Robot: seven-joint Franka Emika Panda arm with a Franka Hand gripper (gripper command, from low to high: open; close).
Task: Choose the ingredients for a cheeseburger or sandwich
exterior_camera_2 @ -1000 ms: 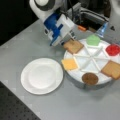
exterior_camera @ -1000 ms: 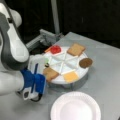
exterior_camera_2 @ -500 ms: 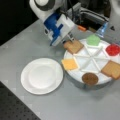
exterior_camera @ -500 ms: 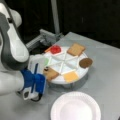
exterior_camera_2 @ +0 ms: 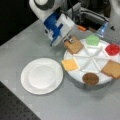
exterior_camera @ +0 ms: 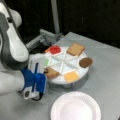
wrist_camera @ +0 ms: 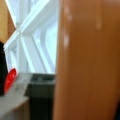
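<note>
In a front view, a round white sectioned tray [exterior_camera: 60, 79] stands on the grey bench [exterior_camera: 105, 57]. Its wedge compartments hold a red disc [exterior_camera: 55, 49] at the view's upper left, a toast square [exterior_camera: 75, 49] at the top, a dark brown patty [exterior_camera: 86, 62] at the right, a yellow-orange cheese square [exterior_camera: 71, 76] at the bottom, and a second toast square [exterior_camera: 51, 73] at the lower left. The gripper [exterior_camera: 45, 71] sits at the outer edge of that second toast; the fingers are clamped on it. An empty white paper plate [exterior_camera: 75, 107] lies on the bench just below the tray.

In a front view from the opposite side, the gripper [exterior_camera_2: 68, 40] is at the near toast square [exterior_camera_2: 74, 45], at the tray's [exterior_camera_2: 75, 75] upper left. A green piece [exterior_camera_2: 92, 40] fills the next compartment, the red disc [exterior_camera_2: 112, 49] the one beyond. The cheese square [exterior_camera_2: 69, 64], patty [exterior_camera_2: 90, 78] and far toast square [exterior_camera_2: 112, 69] lie along the lower side. The paper plate [exterior_camera_2: 42, 75] sits left of the tray.

In the wrist view, a tan-brown toast surface [wrist_camera: 87, 62] fills the right half, very close. White tray dividers [wrist_camera: 32, 37] show behind it, and the red disc [wrist_camera: 10, 79] at the left edge.
</note>
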